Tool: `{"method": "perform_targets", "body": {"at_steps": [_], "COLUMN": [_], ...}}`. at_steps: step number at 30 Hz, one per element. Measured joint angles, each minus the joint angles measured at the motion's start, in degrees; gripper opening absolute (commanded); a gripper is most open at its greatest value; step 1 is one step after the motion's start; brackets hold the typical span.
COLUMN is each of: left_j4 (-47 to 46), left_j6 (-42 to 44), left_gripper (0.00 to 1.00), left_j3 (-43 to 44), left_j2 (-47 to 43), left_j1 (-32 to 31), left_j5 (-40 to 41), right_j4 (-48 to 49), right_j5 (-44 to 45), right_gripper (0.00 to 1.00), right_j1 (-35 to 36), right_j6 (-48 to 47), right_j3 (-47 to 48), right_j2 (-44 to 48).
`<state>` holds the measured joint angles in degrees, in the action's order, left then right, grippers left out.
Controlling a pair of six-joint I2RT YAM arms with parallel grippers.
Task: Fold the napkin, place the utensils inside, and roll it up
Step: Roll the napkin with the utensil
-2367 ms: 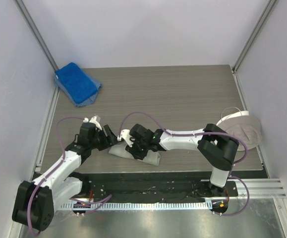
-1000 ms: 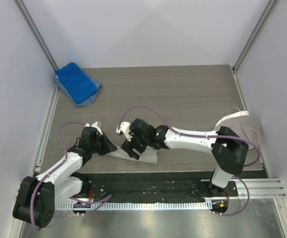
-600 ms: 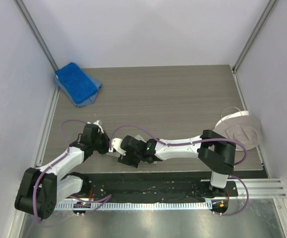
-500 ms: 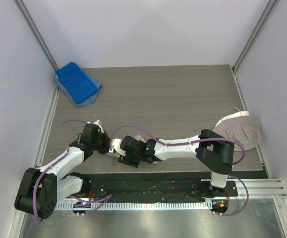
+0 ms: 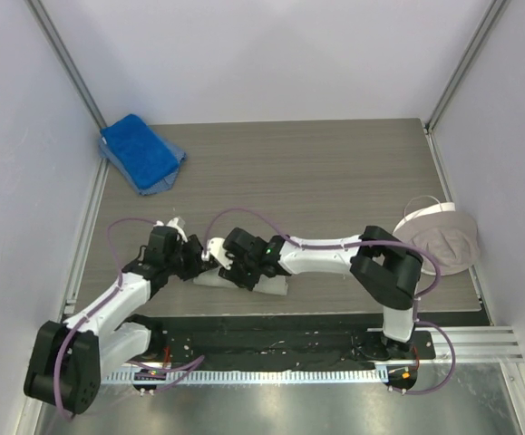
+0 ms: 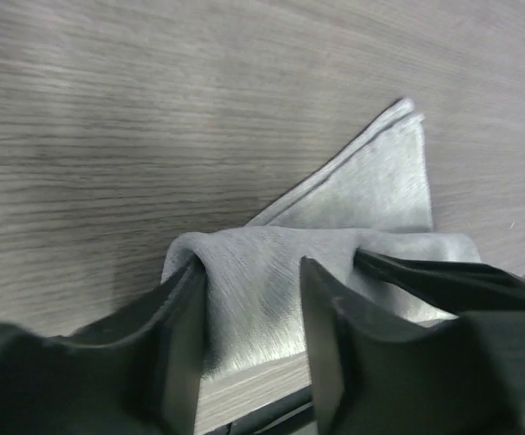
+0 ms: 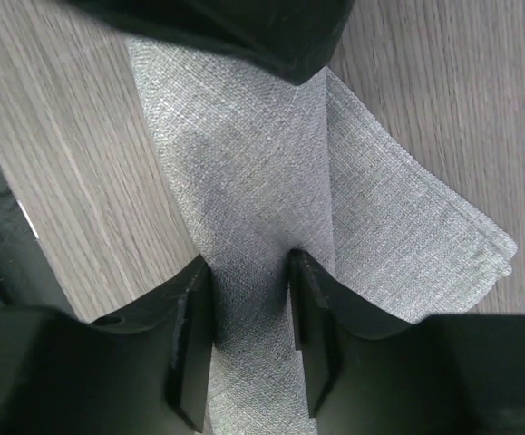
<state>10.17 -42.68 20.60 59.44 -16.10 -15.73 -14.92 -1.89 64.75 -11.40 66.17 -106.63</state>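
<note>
Risk: thin light grey woven cloth napkin (image 6: 371,190), rolled, lies at near edge of grey wood-grain table (image 5: 335,172), left of centre. Soft roll may unwind or slide off edge.
Left gripper (image 6: 251,272): jaws apart, straddling roll.
Right gripper (image 7: 248,272): pinches roll.
Pointed 2-layer corner lies loose, flat.
Utensil unseen.

top: high, looking down | wrists: close, downward (both share the napkin (image 6: 371,199))

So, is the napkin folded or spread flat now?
Folded. The napkin shows doubled edges at its pointed corner in both wrist views, with a thicker band of cloth lying over the rest.
</note>
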Motion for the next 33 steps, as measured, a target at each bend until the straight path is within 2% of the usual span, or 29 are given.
{"method": "perform_targets", "body": {"at_steps": [4, 8, 13, 22, 33], "left_j4": [2.8, 5.4, 6.1, 5.7, -2.0], "left_j6": [-0.2, -0.2, -0.2, -0.2, -0.4], "left_gripper": [0.60, 0.60, 0.60, 0.59, 0.44], "left_j3": [0.3, 0.6, -0.1, -3.9, -7.9], "left_j2": [-6.6, -14.2, -19.6, -20.0, -16.0], "left_j1": [0.0, 0.0, 0.0, 0.0, 0.0], "left_j5": [3.8, 7.7, 8.6, 8.0, 5.5], "right_j4": [-3.1, -5.6, -10.0, -15.0, -17.4], "right_j5": [-8.4, -17.7, -28.1, -45.3, -50.8], "right_gripper": [0.34, 0.33, 0.33, 0.32, 0.32], "right_j1": [-3.4, -7.0, -10.5, -16.3, -18.4], "right_j6": [1.8, 4.6, 8.3, 14.5, 15.6], "right_j3": [3.6, 6.3, 10.6, 16.0, 16.9], "right_j2": [-2.2, -4.2, -8.0, -16.0, -18.5]}}
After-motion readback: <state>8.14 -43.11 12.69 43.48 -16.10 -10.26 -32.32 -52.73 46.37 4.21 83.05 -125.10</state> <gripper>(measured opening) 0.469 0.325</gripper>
